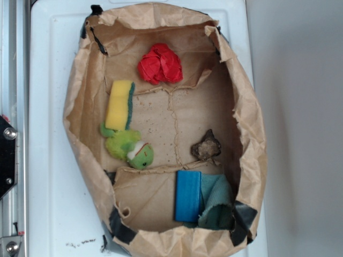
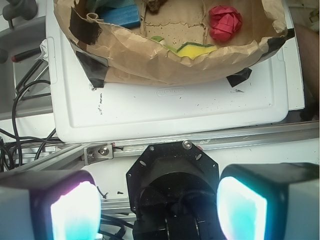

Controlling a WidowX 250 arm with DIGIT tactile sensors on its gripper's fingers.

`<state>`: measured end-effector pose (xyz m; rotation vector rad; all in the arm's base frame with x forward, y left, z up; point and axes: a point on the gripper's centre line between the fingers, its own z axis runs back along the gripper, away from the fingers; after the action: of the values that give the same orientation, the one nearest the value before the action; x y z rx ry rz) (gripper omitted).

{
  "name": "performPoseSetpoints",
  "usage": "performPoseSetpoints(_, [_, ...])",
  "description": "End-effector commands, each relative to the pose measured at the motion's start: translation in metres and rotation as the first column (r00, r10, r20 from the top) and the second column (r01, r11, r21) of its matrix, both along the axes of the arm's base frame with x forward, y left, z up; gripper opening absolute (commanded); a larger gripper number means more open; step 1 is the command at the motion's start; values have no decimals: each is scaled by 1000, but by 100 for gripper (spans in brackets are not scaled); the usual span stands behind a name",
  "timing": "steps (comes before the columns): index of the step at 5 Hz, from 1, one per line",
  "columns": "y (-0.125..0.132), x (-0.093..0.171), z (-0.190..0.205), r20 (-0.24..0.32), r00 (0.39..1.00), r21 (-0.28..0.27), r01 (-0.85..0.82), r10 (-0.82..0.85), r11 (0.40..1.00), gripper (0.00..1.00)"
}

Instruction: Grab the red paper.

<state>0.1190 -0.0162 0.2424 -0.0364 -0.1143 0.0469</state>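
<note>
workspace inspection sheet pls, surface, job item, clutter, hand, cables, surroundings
surface: white tray holding a taped brown paper bin.
job's things: red paper, crumpled, at one end of the bin floor, untouched.
clutter: yellow sponge, green plush toy, blue block, teal cloth, small brown object.
grippers: hand open, outside the bin.
cables: black cables beside the tray.
surroundings: metal rail.
</note>
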Motion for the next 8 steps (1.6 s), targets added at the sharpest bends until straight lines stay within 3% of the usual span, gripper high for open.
performPoseSetpoints(1, [0, 0, 0, 0, 1000, 0, 0, 0, 1000, 100])
performPoseSetpoints(2, [7, 39, -15, -4, 999, -10, -36, 36, 999, 100])
performPoseSetpoints(4, [28, 103, -37, 64, 966, 23, -253, 252, 967, 100])
performPoseSetpoints(5, [34, 125, -51, 146, 867, -48, -474, 476, 879, 100])
performPoseSetpoints(6, [41, 145, -66, 168, 757, -71, -630, 632, 773, 100])
performPoseSetpoints(7, [57, 160, -84, 169, 647, -60, -746, 743, 663, 100])
performPoseSetpoints(8, [73, 163, -100, 155, 580, -44, -805, 800, 592, 100])
